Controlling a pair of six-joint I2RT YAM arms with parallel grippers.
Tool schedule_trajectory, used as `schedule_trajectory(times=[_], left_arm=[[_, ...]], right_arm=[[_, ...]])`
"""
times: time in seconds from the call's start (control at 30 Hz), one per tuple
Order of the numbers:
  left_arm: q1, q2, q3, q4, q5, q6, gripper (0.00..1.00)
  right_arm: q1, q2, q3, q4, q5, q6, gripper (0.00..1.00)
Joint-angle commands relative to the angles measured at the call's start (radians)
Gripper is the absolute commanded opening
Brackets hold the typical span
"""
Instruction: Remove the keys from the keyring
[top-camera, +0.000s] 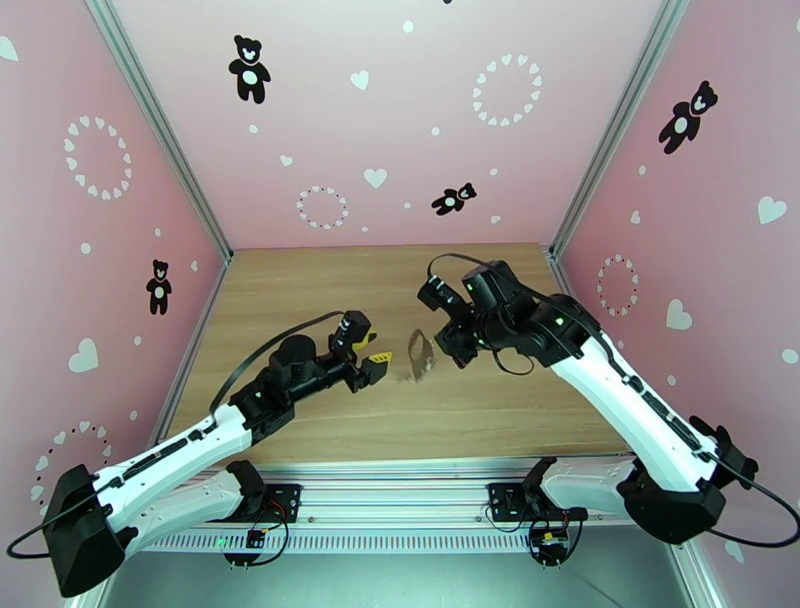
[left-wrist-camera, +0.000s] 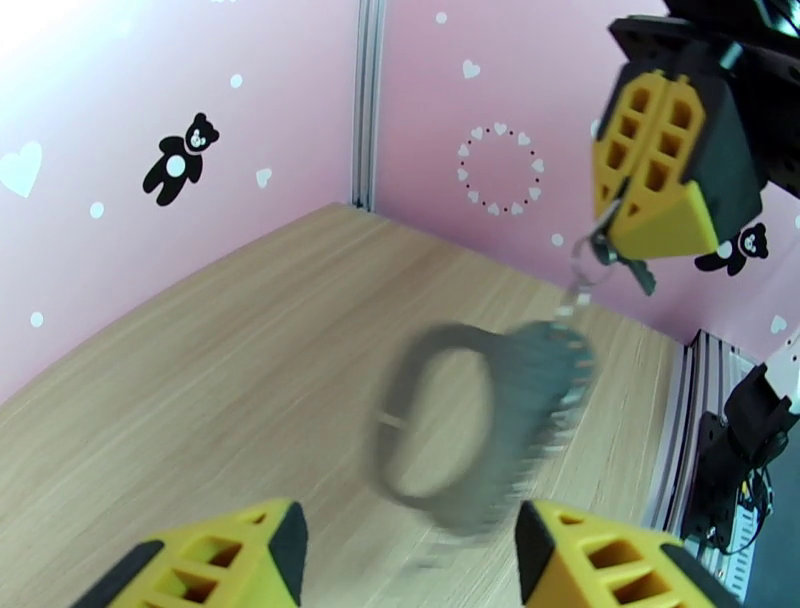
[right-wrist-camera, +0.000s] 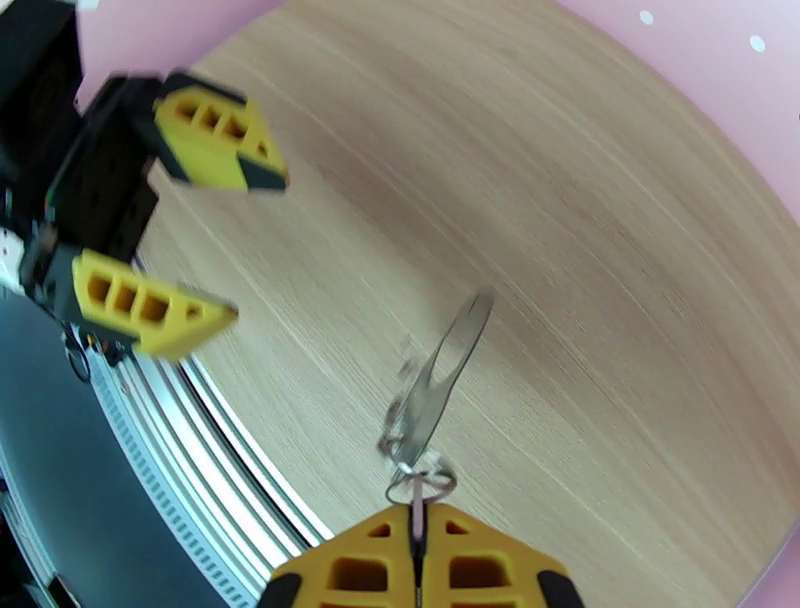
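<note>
Keyring (top-camera: 421, 356) shows in the top view as a small grey shape over the wooden table (top-camera: 300, 300), between the two grippers. We see the left gripper (top-camera: 376, 364) just to its left with its fingers parted. The right gripper (top-camera: 447, 338) is close on its right. From this angle we cannot tell how the right jaws stand.

From the left wrist, our two yellow fingers (left-wrist-camera: 215, 560) stand wide apart at the bottom edge. The oval loop (left-wrist-camera: 400, 440) hangs beyond them, blurred and clear of both. A short chain (left-wrist-camera: 572, 295) runs up from the loop to a small ring (left-wrist-camera: 592, 252). That ring is pinched at the tip of the right gripper (left-wrist-camera: 622, 222), whose fingers are pressed together. One dark key (left-wrist-camera: 637, 272) dangles from the ring, just under those fingertips. We cannot make out a second key.

From the right wrist, the right fingers (right-wrist-camera: 350, 570) meet flat against each other, clamped on the small ring (right-wrist-camera: 420, 487). The loop (right-wrist-camera: 450, 365) hangs edge-on below it, above the table. The left gripper (right-wrist-camera: 258, 248) is well apart from the loop, its jaws spread.
</note>
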Motion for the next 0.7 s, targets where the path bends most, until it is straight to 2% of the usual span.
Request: schedule_trajectory(times=[0.0,0.27,0.4,0.6,0.67], left_arm=[[-0.03,0.022,-0.037,0.146,-0.044,-0.027,0.61],[-0.101,0.161,-0.052,0.377,-0.197,0.004,0.61],[-0.115,0.231,-0.052,0.49,-0.188,0.001,0.61],[-0.158,0.29,-0.019,0.542,-0.268,0.019,0.64],[-0.16,0.299,-0.028,0.579,-0.341,-0.009,0.65]], right_arm=[[-0.004,0.04,0.062,0.007,-0.043,0.124,0.0],[-0.004,0.15,0.172,0.015,-0.078,0.215,0.0],[-0.003,0.145,0.162,0.017,-0.1,0.25,0.0],[-0.002,0.117,0.122,0.077,-0.136,0.298,0.0],[-0.002,0.119,0.119,0.088,-0.14,0.304,0.0]])
